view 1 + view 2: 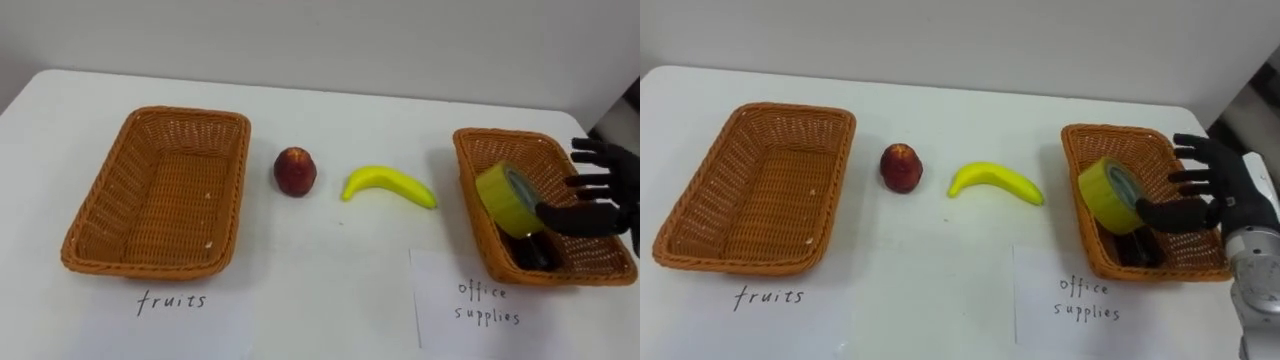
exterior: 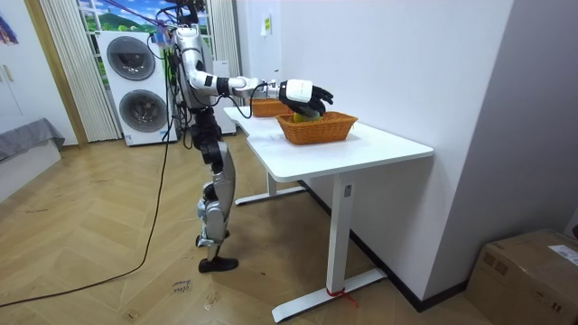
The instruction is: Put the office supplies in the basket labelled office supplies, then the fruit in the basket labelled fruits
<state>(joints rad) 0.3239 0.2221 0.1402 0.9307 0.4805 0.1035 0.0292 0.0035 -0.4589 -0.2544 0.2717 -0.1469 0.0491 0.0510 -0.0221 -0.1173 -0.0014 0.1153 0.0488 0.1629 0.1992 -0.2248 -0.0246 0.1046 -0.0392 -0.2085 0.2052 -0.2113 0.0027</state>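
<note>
The right hand is hovering over the office-supplies basket near the table's right edge, fingers spread wide, thumb by the tilted yellow tape roll.

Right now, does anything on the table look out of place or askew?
The yellow tape roll sits tilted on edge in the office supplies basket, beside the open right hand, rather than lying flat. The red fruit and the banana lie on the table between the baskets, not yet in the fruits basket.

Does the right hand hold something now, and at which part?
No grip shows: the right hand is open, fingers spread; the yellow tape roll, tilted over the office supplies basket, seems only to touch its thumb.
</note>
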